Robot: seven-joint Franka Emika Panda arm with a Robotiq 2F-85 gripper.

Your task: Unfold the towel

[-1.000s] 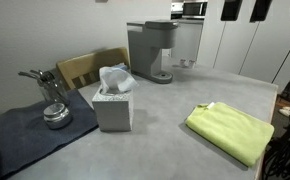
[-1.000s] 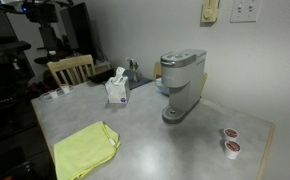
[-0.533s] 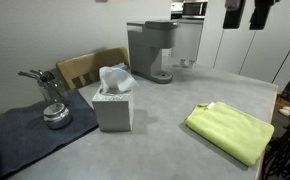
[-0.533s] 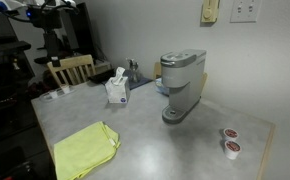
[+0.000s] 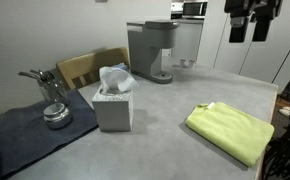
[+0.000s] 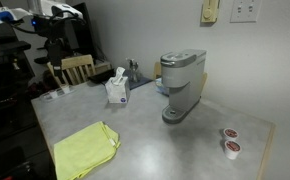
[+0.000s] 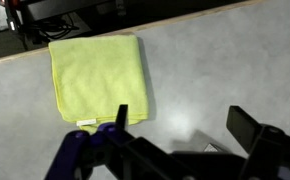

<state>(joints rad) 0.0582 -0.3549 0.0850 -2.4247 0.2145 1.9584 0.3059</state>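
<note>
Wrist view looks down on the towel (image 7: 97, 78) — folded, lying flat on the grey surface (image 7: 215, 60) near its edge. The gripper (image 7: 185, 135) hangs above it — jaws spread wide, holding nothing. In both exterior views the towel lies well apart from the tissue box (image 5: 113, 108).

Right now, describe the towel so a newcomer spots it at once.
On the grey table, look near the edge, away from the coffee maker and tissue box. The towel lies folded flat, the only lime yellow-green cloth, unlike the dark mat.
</note>
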